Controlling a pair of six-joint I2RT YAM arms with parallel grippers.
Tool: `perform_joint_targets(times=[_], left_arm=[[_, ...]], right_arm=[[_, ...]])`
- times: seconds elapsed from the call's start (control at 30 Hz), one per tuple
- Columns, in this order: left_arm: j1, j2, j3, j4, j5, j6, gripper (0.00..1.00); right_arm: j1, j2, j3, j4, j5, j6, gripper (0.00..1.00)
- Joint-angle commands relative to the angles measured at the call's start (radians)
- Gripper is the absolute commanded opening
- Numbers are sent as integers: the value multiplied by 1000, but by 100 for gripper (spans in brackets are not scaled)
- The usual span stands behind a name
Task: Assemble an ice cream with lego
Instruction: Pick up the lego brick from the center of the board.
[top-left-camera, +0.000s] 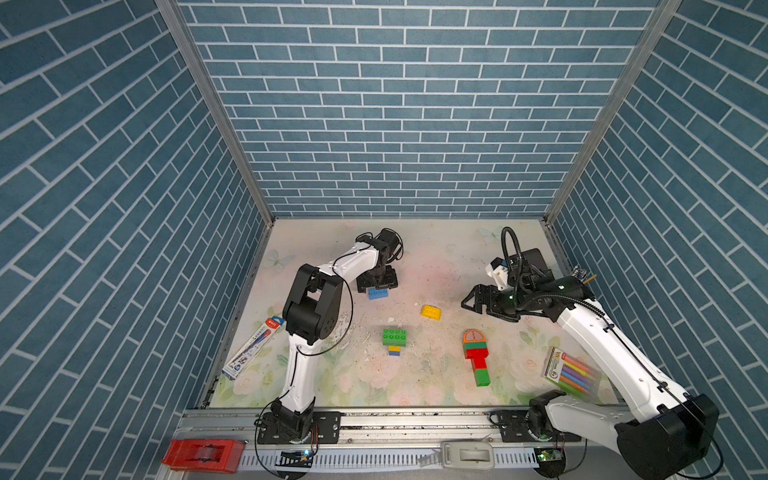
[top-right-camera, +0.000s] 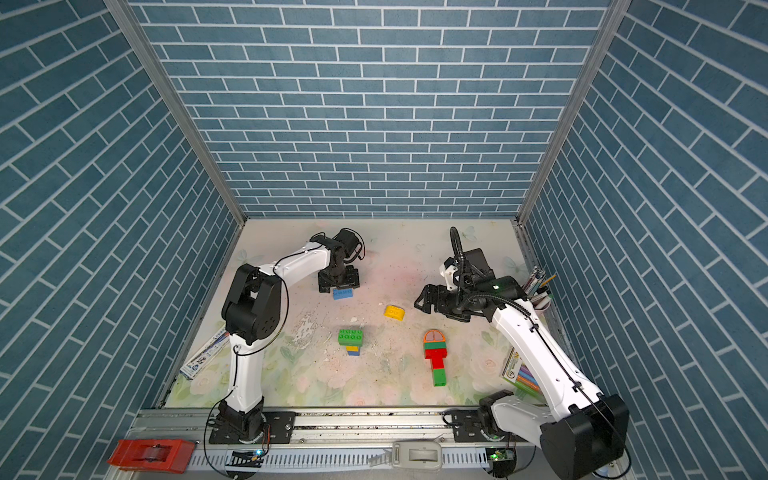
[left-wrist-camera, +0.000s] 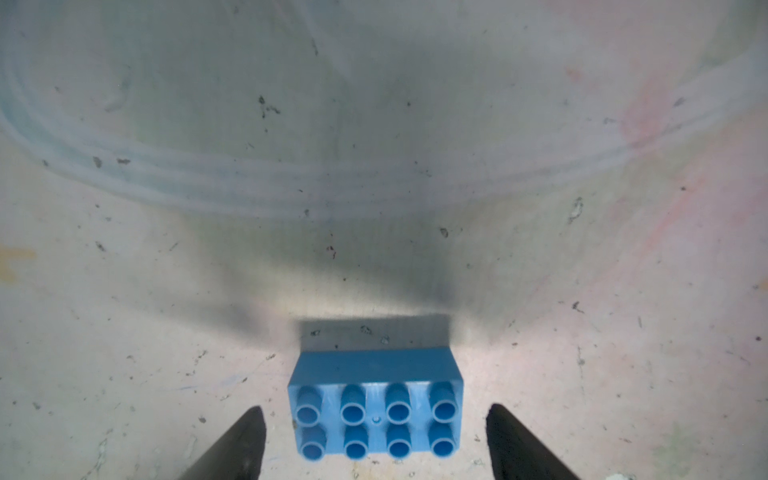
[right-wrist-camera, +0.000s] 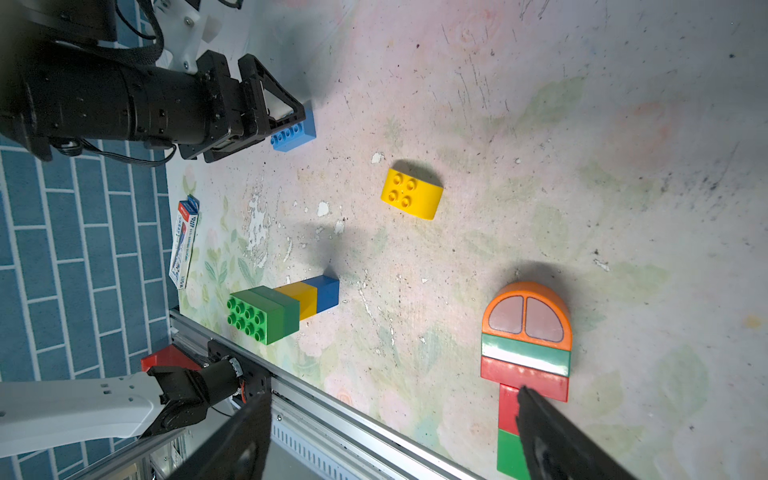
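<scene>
A blue eight-stud lego brick (left-wrist-camera: 376, 415) lies on the table at the back left, seen in both top views (top-left-camera: 378, 294) (top-right-camera: 343, 294). My left gripper (left-wrist-camera: 375, 409) points down over it, open, one finger on each side with a gap to the brick. A yellow round-topped piece (top-left-camera: 431, 311) lies mid-table. A green brick stacked on yellow and blue ones (top-left-camera: 394, 337) stands nearer the front. A flat assembly of orange dome, green and red bricks (top-left-camera: 476, 353) lies at the right. My right gripper (top-left-camera: 467, 301) hovers open and empty behind that assembly.
A pack of coloured markers (top-left-camera: 571, 370) lies under the right arm. A long pen box (top-left-camera: 253, 347) rests by the left wall. A red tape dispenser (top-left-camera: 203, 455) and a grey one (top-left-camera: 467, 455) sit on the front rail. A pen cup (top-right-camera: 538, 291) stands at the right wall.
</scene>
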Motion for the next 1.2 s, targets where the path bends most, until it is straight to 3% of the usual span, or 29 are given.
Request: perform_joint_targets(times=[0.0, 0.57, 0.73, 0.93, 1.17], left_arm=[[-4, 31, -14, 0, 0, -12, 83], [-11, 45, -25, 28, 2, -19, 69], [-12, 30, -39, 34, 1, -22, 60], [-24, -25, -42, 10, -5, -14, 47], [-63, -170, -45, -84, -5, 6, 44]], right_arm=[[-5, -6, 2, -9, -11, -29, 93], [-9, -13, 0, -16, -10, -34, 93], [-12, -18, 2, -24, -6, -37, 93], [-15, -20, -1, -21, -9, -37, 93], [-15, -30, -16, -7, -19, -31, 93]])
